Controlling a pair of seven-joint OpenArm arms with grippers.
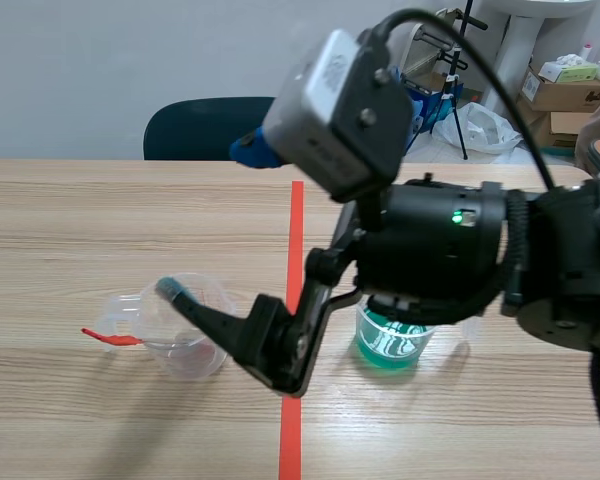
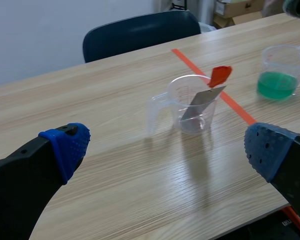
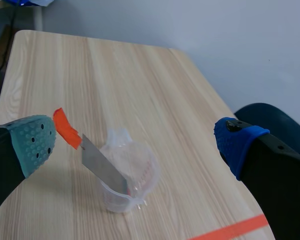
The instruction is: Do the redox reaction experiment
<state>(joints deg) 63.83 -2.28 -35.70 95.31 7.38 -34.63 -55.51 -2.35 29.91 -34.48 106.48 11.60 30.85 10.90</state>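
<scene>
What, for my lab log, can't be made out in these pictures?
Scene view: the right arm hides the top of the green-liquid beaker.
Scene view: the right end effector crosses the clear cup, hiding the metal strip inside.
Left wrist view: one side of the beaker is cut off by the picture's edge.

Clear glossy plastic cup (image 2: 181,97), dull grey metal strip (image 2: 202,102), matt wood-grain table (image 2: 115,165), smooth plastic beaker (image 2: 284,62)
</scene>
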